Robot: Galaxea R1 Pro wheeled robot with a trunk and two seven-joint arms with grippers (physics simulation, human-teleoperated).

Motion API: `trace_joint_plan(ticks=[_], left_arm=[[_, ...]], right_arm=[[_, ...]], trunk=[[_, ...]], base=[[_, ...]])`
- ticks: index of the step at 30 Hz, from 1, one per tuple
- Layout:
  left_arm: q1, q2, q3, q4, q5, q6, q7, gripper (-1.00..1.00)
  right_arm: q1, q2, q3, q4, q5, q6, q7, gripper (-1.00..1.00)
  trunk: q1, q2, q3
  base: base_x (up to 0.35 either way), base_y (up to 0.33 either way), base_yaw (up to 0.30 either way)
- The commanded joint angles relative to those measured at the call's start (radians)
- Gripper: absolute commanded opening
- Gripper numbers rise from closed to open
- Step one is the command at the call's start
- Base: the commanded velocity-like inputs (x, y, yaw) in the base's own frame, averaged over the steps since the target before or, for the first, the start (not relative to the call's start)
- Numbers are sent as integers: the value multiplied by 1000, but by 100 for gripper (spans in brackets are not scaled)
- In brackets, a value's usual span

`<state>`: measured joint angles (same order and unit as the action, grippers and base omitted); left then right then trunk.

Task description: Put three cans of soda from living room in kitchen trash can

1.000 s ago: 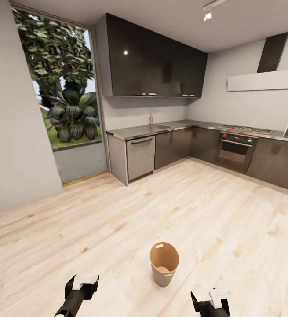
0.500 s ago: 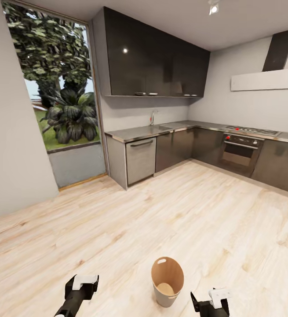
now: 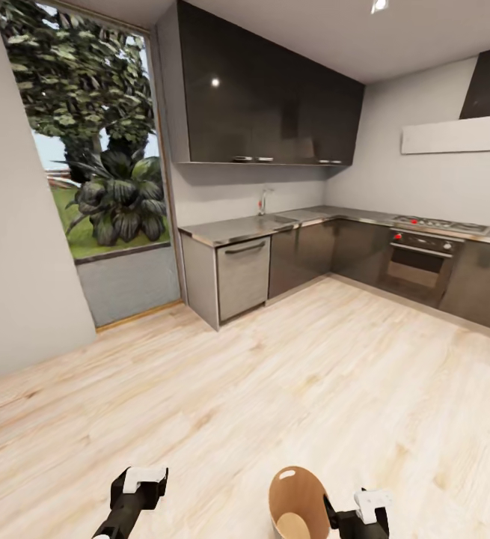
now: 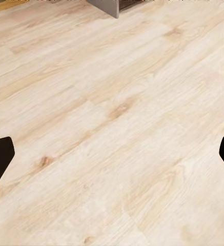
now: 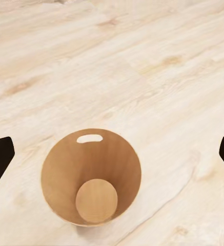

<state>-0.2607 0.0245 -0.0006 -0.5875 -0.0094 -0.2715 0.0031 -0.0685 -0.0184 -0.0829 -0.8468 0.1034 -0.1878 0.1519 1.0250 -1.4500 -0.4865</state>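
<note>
Kitchen floor, pale wood: the trash can [image 3: 298, 505] stands just beside the right gripper [image 3: 358, 515], its brown inside bare in the right wrist view. Both the right gripper and the left gripper [image 3: 137, 486] hang spread wide, carrying nothing. No soda cans binned; all three apparently remain to fetch.

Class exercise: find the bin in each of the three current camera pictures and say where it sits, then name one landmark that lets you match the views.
Head view: the bin stands at the bottom edge, right of centre, beside the right claw.
Left wrist view: no bin here, just pale wood floor.
Right wrist view: the bin is seen from above, its brown inside open.
Shared landmark: the pale plank floor with its knots.
</note>
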Motion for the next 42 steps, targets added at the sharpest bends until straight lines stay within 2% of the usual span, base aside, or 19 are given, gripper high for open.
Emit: trace_joint_plan(ticks=[1,16,20,24,25,27,28,29,30,31,32,34,39,40,41,42], left_arm=[[0,0,0,0,0,0,0,100],[0,0,-1,0,1,-1,0,100],[0,0,-1,0,0,-2,0,100],[0,0,0,0,0,-2,0,100],[0,0,0,0,0,-2,0,100],[0,0,0,0,-1,-2,0,100],[0,0,0,0,-1,-2,0,100],[0,0,0,0,-1,-1,-1,100],[0,0,0,0,-1,-1,-1,100],[0,0,0,0,-2,-1,-1,100],[0,0,0,0,-1,-1,0,100],[0,0,0,-1,1,0,-1,100],[0,0,0,-2,3,0,-3,100],[0,0,0,-2,3,0,-3,100],[0,0,-1,-3,4,0,-4,100],[0,0,-1,-4,4,0,-5,100]], right_arm=[[0,0,0,0,0,-1,0,100],[-1,-3,-8,-5,-3,0,4,100],[-3,1,-7,-33,-4,49,7,100],[-18,4,-4,-94,-4,230,11,100],[-18,4,-4,-94,-4,230,11,100],[-69,6,-1,-155,-4,427,15,100],[-86,6,-1,-165,-5,465,16,100],[-144,6,0,-183,-6,566,17,100],[-163,6,0,-187,-6,603,17,100],[-203,4,0,-192,-6,686,18,100],[-224,3,0,-194,-6,730,18,100],[-312,-1,0,-195,-5,884,18,100],[-457,-6,-1,-151,-4,1089,19,100],[-482,-7,-1,-129,-4,1122,19,100],[-539,-9,-1,-63,-4,1173,19,100],[-570,-11,-1,-20,-4,1191,18,100]], trunk=[[0,0,0],[0,0,0],[0,0,0],[0,0,0],[0,0,0],[0,0,0],[0,0,0],[0,0,0],[0,0,0],[0,0,0],[0,0,0],[0,0,0],[0,0,0],[0,0,0],[0,0,0],[0,0,0]], base=[[227,32,0],[90,6,0],[4,0,0],[2,0,0],[1,0,0],[0,0,0],[0,0,0],[0,0,0],[0,0,0],[0,0,0],[0,0,0],[0,0,0],[0,0,0],[0,0,0],[0,0,0],[0,0,0]])
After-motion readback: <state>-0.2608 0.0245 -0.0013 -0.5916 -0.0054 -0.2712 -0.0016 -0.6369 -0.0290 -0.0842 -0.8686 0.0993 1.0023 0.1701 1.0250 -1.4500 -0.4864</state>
